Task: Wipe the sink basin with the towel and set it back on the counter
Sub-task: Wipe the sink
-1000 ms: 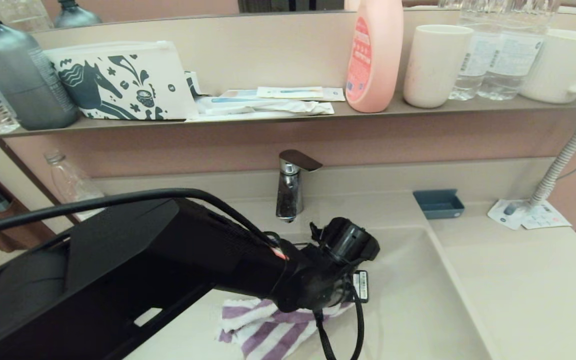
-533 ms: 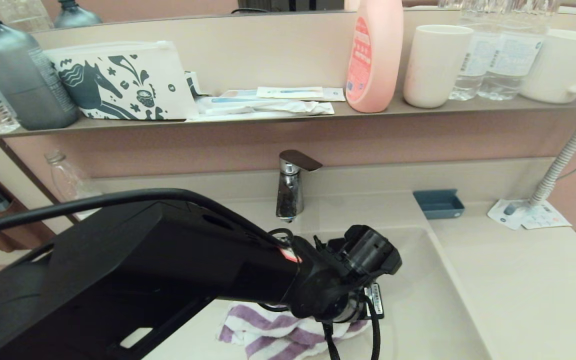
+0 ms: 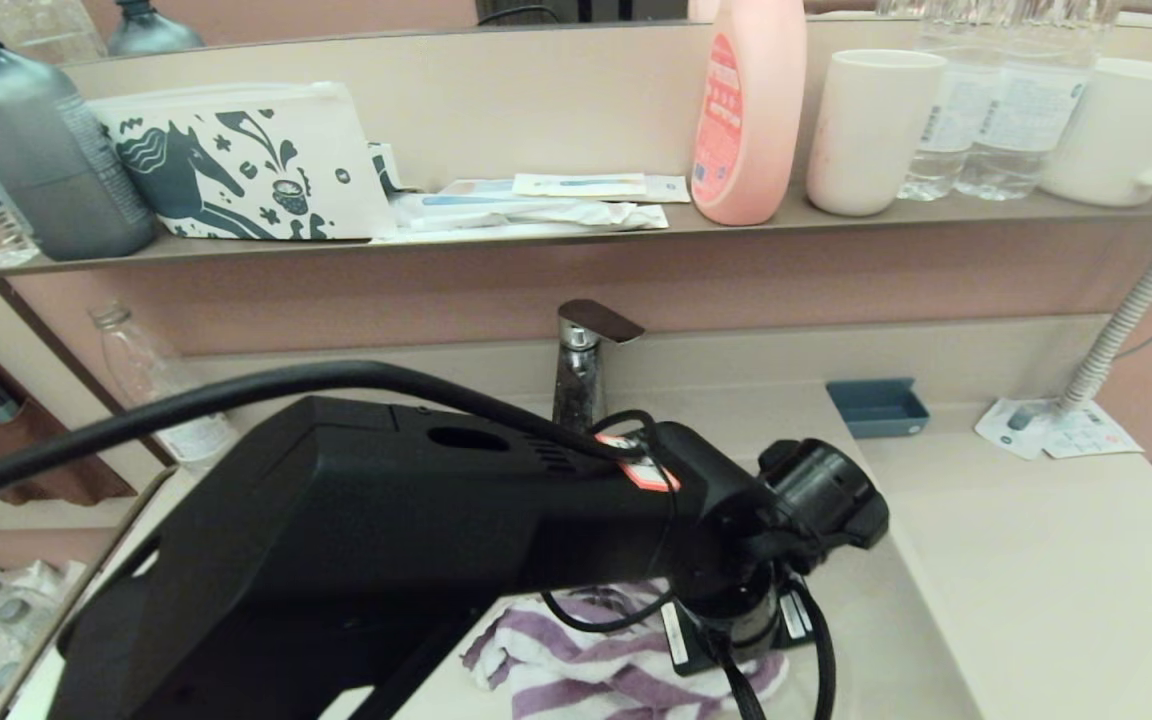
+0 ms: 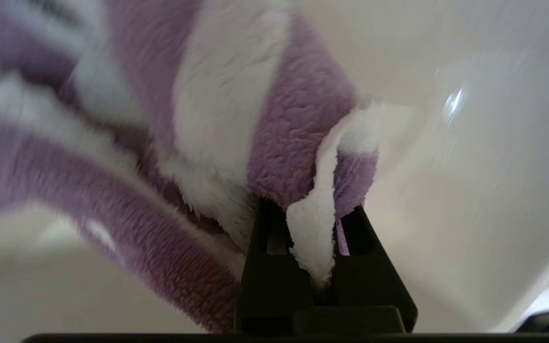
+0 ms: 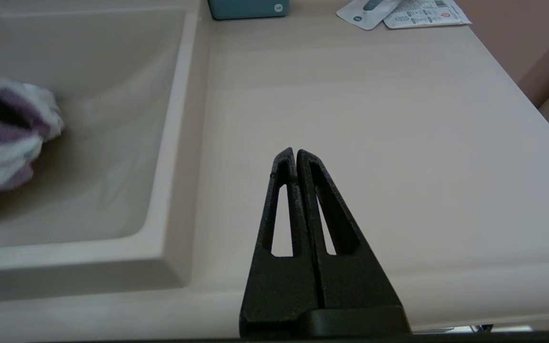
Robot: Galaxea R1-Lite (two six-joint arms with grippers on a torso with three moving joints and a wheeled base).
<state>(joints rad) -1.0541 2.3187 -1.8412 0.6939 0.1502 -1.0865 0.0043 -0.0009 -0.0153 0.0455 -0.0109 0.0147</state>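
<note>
Wiping looks to be under way, not finished. The left claw (image 4: 320,247) is clamped on a fold of the towel (image 4: 236,128), with white pile squeezed up between its two fingers, and the cloth trails out loose from that pinch. In the head view the left arm reaches across from the near left and comes down into the sink basin (image 3: 866,620), where the towel (image 3: 596,670) lies bunched on the basin floor under the wrist, toward the near side and right of the basin's middle. The right wrist view places the towel (image 5: 3,143) inside the basin (image 5: 112,119) as well, well away from its right wall, with bare basin floor between.

The right claw (image 5: 296,164) is pressed fully together with nothing in it, and hangs parked over the bare tabletop (image 5: 374,143) to the right of the basin.

By my judgement the pickup is done and the scrub is somewhere in its course; how much of the basin floor has been covered cannot be read here, and neither the drain nor the overflow slot is visible. Left to do: any remaining strokes, then lifting the towel over the rim and laying it on the tabletop, which has not yet happened.
</note>
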